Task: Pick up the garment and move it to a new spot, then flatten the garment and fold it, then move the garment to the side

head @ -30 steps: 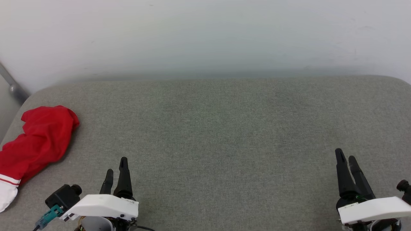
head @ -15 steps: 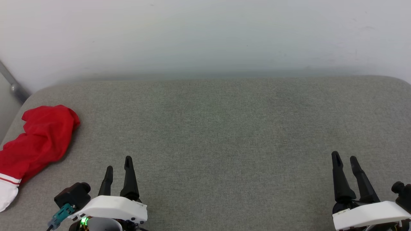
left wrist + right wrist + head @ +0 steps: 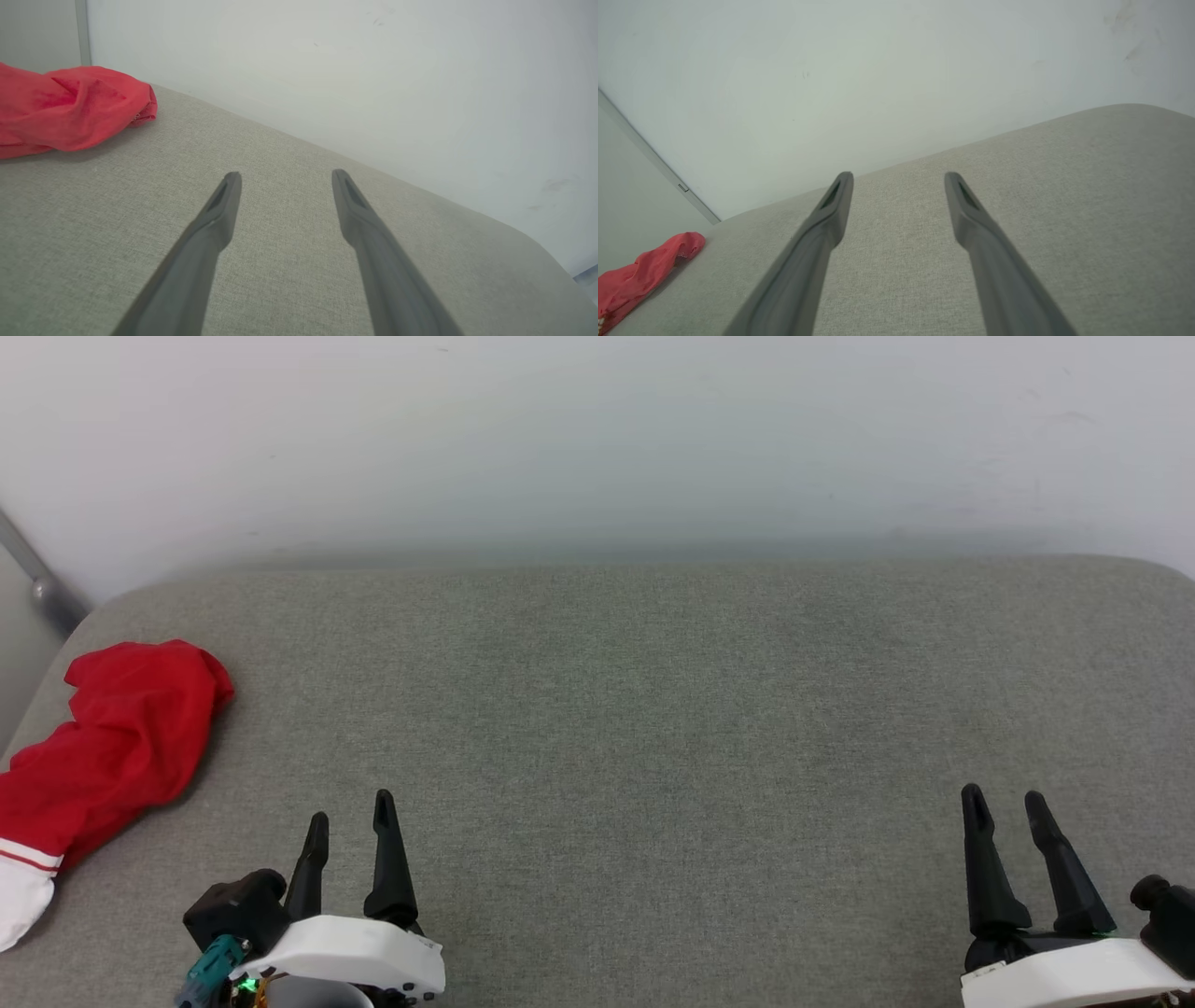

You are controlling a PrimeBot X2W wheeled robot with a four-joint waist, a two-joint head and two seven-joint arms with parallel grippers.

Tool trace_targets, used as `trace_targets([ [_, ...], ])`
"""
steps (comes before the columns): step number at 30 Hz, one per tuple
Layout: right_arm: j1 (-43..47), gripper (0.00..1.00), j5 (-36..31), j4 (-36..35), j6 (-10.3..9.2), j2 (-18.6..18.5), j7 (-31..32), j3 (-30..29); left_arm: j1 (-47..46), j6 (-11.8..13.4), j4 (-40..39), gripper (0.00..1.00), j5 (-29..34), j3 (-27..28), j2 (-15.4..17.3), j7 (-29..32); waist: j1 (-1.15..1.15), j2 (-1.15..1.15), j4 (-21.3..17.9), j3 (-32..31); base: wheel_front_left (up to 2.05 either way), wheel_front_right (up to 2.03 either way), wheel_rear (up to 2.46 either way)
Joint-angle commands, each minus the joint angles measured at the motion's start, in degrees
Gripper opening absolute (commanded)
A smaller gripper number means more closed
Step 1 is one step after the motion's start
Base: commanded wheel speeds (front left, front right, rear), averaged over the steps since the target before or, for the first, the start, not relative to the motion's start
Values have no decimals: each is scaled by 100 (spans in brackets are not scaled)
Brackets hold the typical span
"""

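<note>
Garment (image 3: 121, 737) in our head view lies bunched on the grey fabric surface (image 3: 653, 709), well to the left of our left fingers (image 3: 388, 859), with one white sleeve end at the picture's edge. Our left fingers stand apart and hold nothing. Our right fingers (image 3: 983, 859), far off on the other side, are likewise spread and empty.

In our left wrist view the fingers (image 3: 219, 219) gape with grey fabric showing between them. The red garment (image 3: 70, 112) is up and to the left of their tips, not touching them.

In our right wrist view the fingers (image 3: 829, 219) are parted too, and the garment (image 3: 640, 275) sits far to their left, below the pale wall (image 3: 878, 70).
</note>
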Motion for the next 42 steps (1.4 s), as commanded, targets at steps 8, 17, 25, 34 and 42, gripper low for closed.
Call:
trace_targets([
  [8, 81, 100, -472, -221, 0, 4, -160, 14, 64, 52, -153, 100, 549, -98, 19, -144, 0, 0, 9, 4, 0, 0, 0],
  [17, 184, 100, -877, -357, 0, 5, -273, 23, 166, 57, -198, 100, 999, -161, 15, -266, 0, 0, 12, -4, 0, 0, 0],
  [25, 268, 100, -1238, -458, 0, 6, -373, 27, 229, 60, -217, 100, 1345, -237, 10, -362, 0, 0, 16, -21, 0, 0, 0],
  [34, 353, 100, -1535, -537, 0, 7, -477, 25, 311, -22, -226, 100, 1587, -257, 7, -462, 0, 0, 34, -27, 0, 0, 0],
  [42, 416, 100, -1695, -601, -1, 8, -562, 32, 355, -31, -242, 100, 1708, -271, 6, -550, 0, 0, 44, -20, 0, 0, 0],
])
